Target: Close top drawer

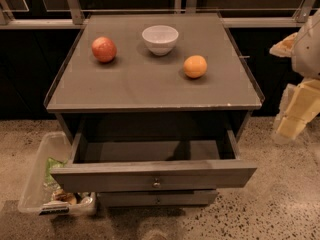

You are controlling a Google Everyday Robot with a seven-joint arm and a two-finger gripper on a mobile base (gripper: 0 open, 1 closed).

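The top drawer (155, 176) stands pulled out, its wide front running side to side, left in view of the end effector (294, 115), which is open

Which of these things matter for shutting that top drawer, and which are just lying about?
For the job: top drawer, pulled out; its knob; end effector, right of the cabinet, clear of the drawer.
Lying about: bowl, red fruit and orange on the cabinet top; plastic bin on the floor, left; lower drawer.
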